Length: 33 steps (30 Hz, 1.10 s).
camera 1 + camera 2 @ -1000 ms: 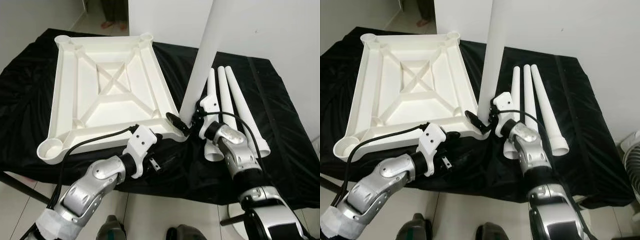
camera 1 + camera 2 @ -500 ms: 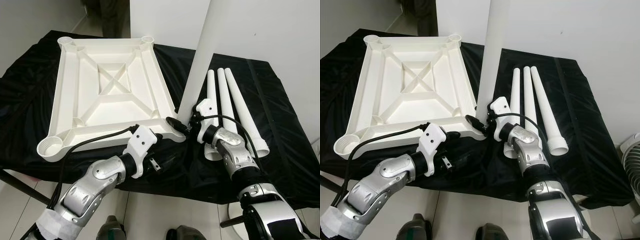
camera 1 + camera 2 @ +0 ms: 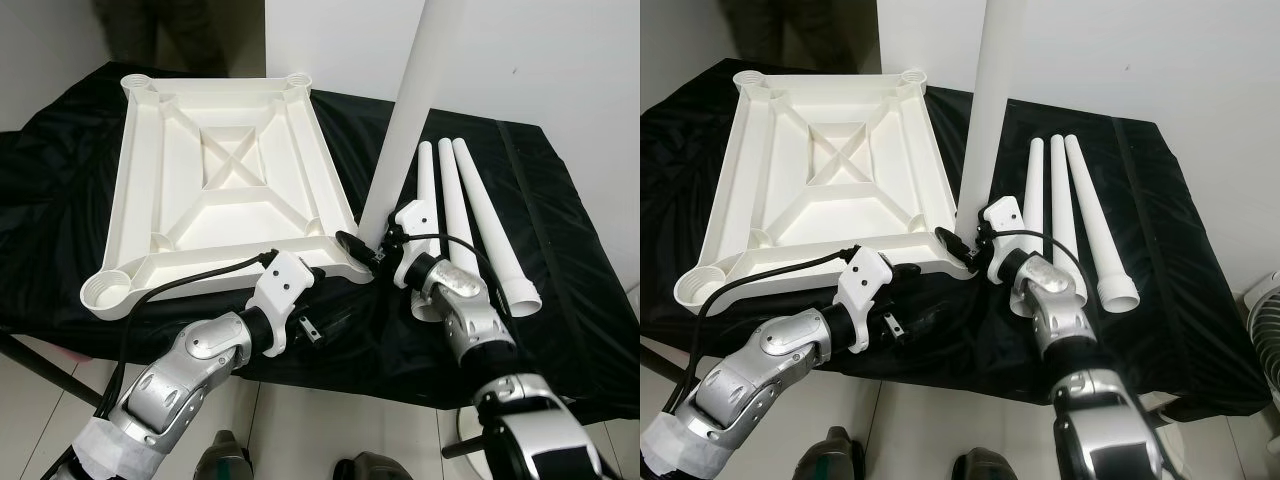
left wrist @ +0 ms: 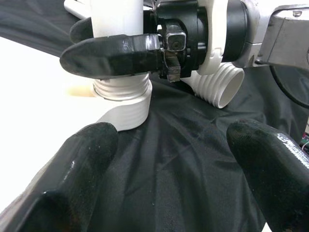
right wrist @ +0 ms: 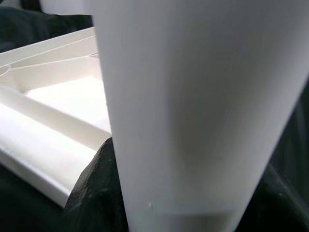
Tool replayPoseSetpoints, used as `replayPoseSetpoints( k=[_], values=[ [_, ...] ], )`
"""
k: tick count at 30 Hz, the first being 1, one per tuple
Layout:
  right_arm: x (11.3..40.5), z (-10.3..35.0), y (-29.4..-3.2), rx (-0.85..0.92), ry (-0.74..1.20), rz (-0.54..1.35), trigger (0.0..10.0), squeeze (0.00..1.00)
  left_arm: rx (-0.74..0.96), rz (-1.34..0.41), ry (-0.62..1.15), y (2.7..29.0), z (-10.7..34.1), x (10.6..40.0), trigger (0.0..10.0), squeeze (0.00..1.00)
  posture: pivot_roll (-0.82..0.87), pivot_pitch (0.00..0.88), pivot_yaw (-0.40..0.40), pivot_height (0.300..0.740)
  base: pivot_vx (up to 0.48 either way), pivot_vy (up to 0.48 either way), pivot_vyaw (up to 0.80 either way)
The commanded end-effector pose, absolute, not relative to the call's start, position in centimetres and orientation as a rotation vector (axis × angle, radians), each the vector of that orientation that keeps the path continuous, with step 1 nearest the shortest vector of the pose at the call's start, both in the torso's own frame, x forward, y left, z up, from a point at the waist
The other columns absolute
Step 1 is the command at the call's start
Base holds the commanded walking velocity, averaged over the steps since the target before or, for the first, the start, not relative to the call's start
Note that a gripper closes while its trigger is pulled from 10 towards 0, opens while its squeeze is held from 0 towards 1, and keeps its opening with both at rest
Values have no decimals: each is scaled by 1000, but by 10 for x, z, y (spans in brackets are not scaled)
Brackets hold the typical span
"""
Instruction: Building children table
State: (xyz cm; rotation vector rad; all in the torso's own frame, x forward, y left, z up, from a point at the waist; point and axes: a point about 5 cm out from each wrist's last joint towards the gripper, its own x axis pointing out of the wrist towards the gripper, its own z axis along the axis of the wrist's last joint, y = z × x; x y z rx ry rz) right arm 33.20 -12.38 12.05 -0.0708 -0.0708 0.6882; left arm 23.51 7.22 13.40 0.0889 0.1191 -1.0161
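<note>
The white tabletop (image 3: pixel 230 190) lies upside down on a black cloth. One white leg (image 3: pixel 405 110) stands upright in the threaded socket (image 4: pixel 123 104) at the tabletop's near right corner. My right gripper (image 3: pixel 365 250) is shut on this leg just above the socket; one of its fingers (image 4: pixel 116 53) wraps the leg's base. The right wrist view is close against the leg (image 5: pixel 193 106), with the tabletop (image 5: pixel 48 111) beside it. My left gripper (image 4: pixel 169 179) is open, low at the table's front edge, pointing at that corner and holding nothing. Three loose legs (image 3: pixel 470 210) lie side by side to the right.
The black cloth (image 3: pixel 560 200) drapes over the table's front edge, with tiled floor below. A person's legs (image 3: pixel 130 30) stand behind the far left corner. A white fan (image 3: pixel 1265 310) sits at the right edge. A white wall stands behind the legs.
The view has shifted a little. My right gripper keeps its hold on the upright leg, and its wrist has edged slightly. The left gripper stays where it was.
</note>
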Motion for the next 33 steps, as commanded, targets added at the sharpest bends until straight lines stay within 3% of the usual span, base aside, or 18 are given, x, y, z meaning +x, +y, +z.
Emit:
replayPoseSetpoints(
  k=[1,9,16,22,23,27,33],
  values=[
    [333,123,-129,-70,-90,604,10000,0,95,-1116,129,70,132,231,10000,0,52,0,-54,740,0,0,0],
    [320,122,-118,-9,-126,457,10000,0,94,-1112,126,71,132,230,10000,0,47,0,-55,740,0,0,0],
    [311,125,-108,26,-125,212,10000,0,88,-1113,124,69,132,230,10000,0,52,1,-62,740,0,0,0],
    [307,127,-95,48,-126,204,10000,0,83,-1111,123,69,132,230,10000,0,51,0,-59,740,0,0,0],
    [307,127,-96,55,-128,218,10000,1000,83,-1113,125,69,132,229,10000,0,50,0,-57,740,0,0,0],
    [310,138,-108,160,-158,309,10000,1000,86,-1115,128,70,132,229,10000,0,50,2,-54,740,0,0,0],
    [313,144,-113,108,-162,433,10000,1000,86,-1114,129,71,132,229,10000,0,49,7,-51,740,0,0,0]
  ],
)
